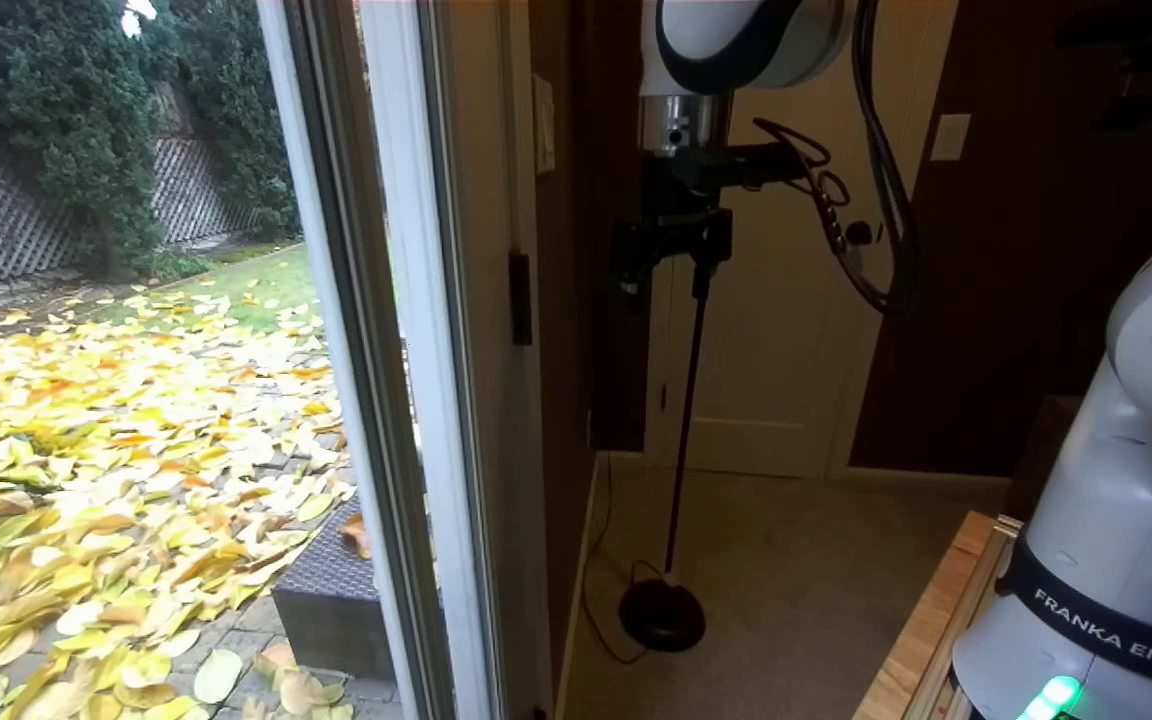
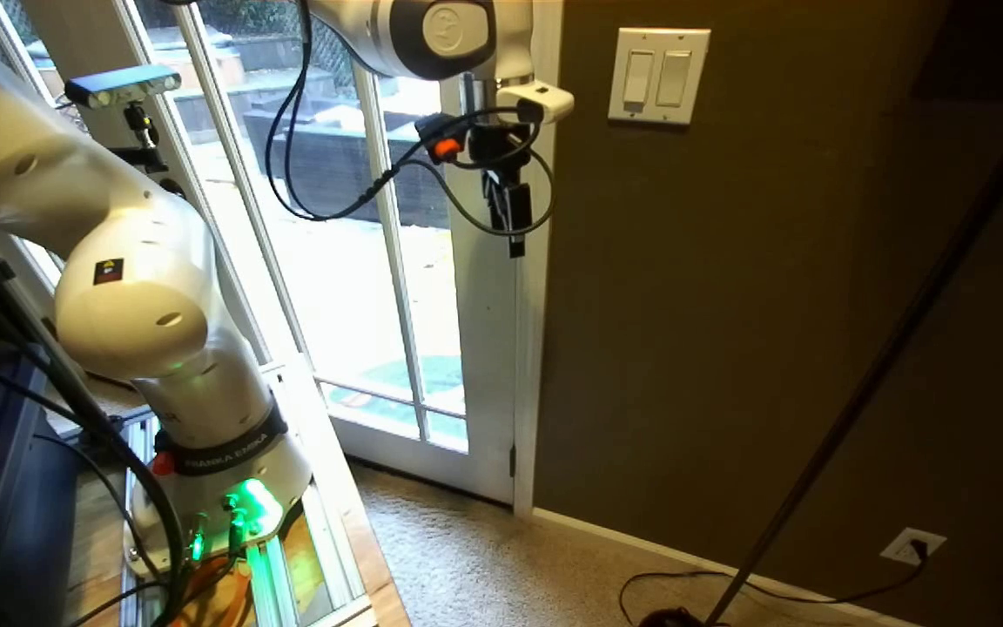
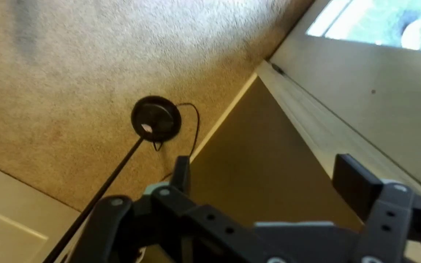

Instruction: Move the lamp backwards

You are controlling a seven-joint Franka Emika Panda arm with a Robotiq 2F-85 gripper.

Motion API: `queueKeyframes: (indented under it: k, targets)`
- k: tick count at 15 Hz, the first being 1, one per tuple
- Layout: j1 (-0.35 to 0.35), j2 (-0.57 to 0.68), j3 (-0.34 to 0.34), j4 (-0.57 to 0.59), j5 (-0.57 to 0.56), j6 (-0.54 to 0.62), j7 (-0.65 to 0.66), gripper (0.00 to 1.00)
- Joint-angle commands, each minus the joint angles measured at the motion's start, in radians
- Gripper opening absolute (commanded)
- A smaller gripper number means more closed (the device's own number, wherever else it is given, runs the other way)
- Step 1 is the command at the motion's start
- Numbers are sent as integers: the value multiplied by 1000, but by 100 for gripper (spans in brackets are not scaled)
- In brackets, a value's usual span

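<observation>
One Lamp, No Grip Yet

Jaws spread wide on nothing, the gripper points down, likely to take the slim pole, which passes outside them in the wrist view. Beneath, the round base sits on carpet near the wall, giving footing to so thin an upright. Its cord runs to an outlet, presumably for power, and may limit any move. Farther back, in an exterior view, stands a white door.

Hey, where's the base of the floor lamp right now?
In the wrist view, the lamp base sits left of centre on the carpet, near the brown wall, with a dark cord looping along its right side.
</observation>
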Motion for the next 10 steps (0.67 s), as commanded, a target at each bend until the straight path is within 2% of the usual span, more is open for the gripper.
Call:
queueKeyframes:
  k: [1,6,10]
  targets:
    - [-32,27,-44,52,20,153,15,100]
    - [-167,59,-53,95,-66,385,105,100]
    - [-328,114,10,127,-212,550,285,100]
